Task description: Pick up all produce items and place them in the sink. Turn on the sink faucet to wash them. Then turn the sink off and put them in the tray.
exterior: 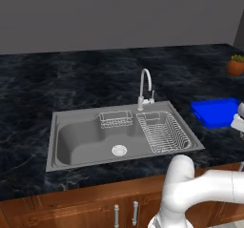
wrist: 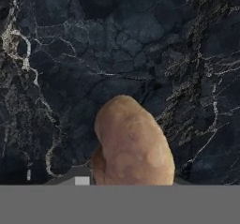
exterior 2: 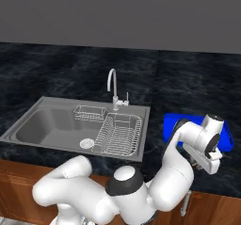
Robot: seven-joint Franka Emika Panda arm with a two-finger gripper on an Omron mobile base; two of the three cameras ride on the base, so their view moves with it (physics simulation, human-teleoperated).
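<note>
My tool (exterior 2: 210,165) hangs over the dark marble counter (wrist: 140,45) beside the blue tray (exterior 2: 227,139); a brown potato (wrist: 133,143) sits against it, grip unclear; no writing readable anywhere

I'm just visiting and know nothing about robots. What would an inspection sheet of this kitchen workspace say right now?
Surface: dark marbled counter above wooden cabinet doors.
Job's things: brown potato close in front of the hand camera, over the counter; steel sink, nothing in the basin beside its wire basket and wire rack; faucet, no water seen; blue tray to the right of the sink.
Clutter: potted plant at the back right.
Grippers: gripper around the potato; whether it grips cannot be told.
Cables: nothing seen.
Surroundings: plain grey wall.
</note>
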